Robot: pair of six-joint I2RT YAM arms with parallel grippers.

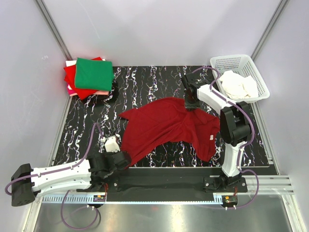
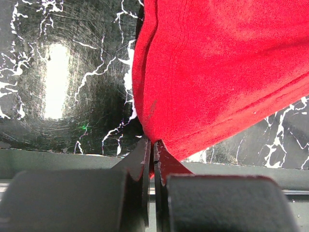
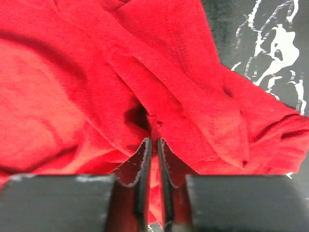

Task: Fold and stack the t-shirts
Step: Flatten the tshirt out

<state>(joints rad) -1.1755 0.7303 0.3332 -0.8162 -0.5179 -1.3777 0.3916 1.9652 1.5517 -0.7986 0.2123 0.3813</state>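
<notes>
Your left gripper (image 2: 153, 145) is clamped on a corner and your right gripper (image 3: 153, 141) on a fold of the crimson t-shirt (image 1: 161, 126) lying between them; it's limp and light, so pinch seams.

Both arms wear white shells with black joints. The left arm (image 1: 58, 176) ends in a black cap, and the right arm (image 1: 231, 159) carries a chunky black elbow block. A purple cable (image 1: 90, 145) loops along each. Up close, the fingers (image 3: 143, 164) are matte black wedges, their edges scuffed pale.
</notes>
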